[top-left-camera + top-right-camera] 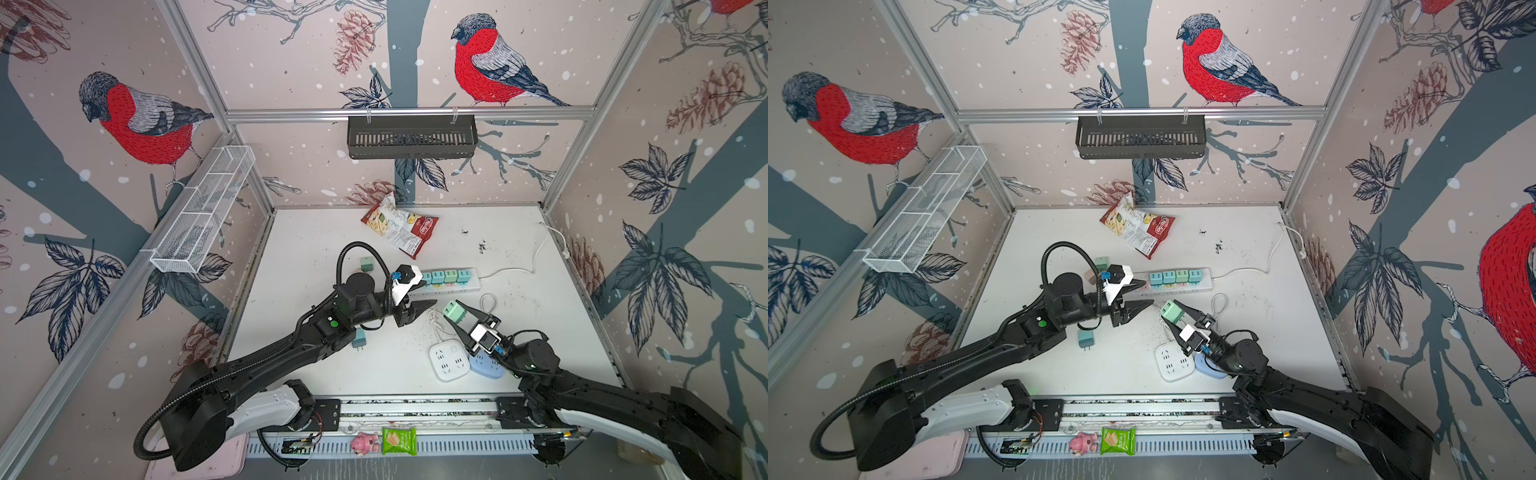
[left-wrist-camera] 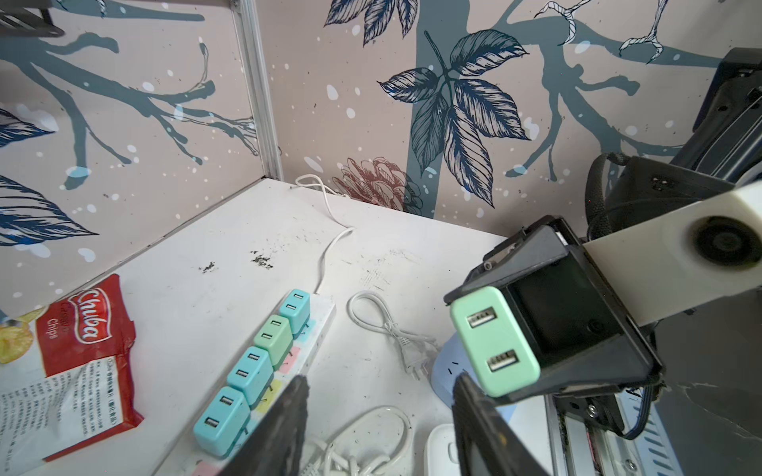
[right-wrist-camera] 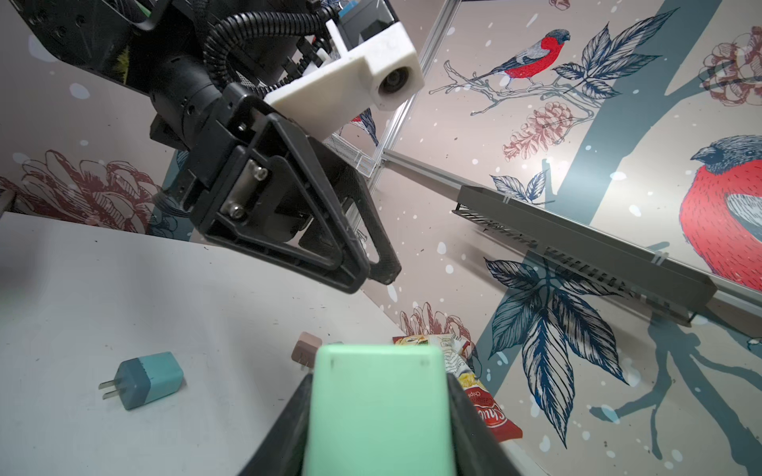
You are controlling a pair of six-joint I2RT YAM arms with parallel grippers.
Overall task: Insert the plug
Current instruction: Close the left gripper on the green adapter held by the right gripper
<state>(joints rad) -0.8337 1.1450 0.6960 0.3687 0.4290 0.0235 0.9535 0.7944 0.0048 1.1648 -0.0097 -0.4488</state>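
Mint-green cube-shaped USB charger plug (image 3: pixel 377 408): fills the foreground of the right wrist view, clamped on two sides by the black fingers (image 3: pixel 474 437) of the right gripper (image 1: pixel 454 311). It is held clear of the white tabletop (image 1: pixel 311 249), on the near side of the strip. Its two-port face shows in the left wrist view; the prongs are hidden.

Left gripper (image 1: pixel 430 293): jaws parted with a plain gap between them, nothing inside. The tips sit near the held plug, over the strip's left end.

Long white power strip (image 2: pixel 325 315): lies across mid-table with a white cord running off to the right wall. Four cube plugs (image 1: pixel 444 276) are seated in a row, three teal and one mint.

White square socket block (image 1: pixel 451 359): flat on the table below the right gripper. A pale blue socket block (image 1: pixel 486 368) lies just beside it, partly under the right arm.

Loose teal-and-navy plug (image 3: pixel 146 379): on its side, prongs showing, beneath the left arm in both top views.

Red-and-white chips bag (image 1: pixel 401 230): toward the back wall.

Coiled white cable (image 1: pixel 489 303): just right of the held plug.
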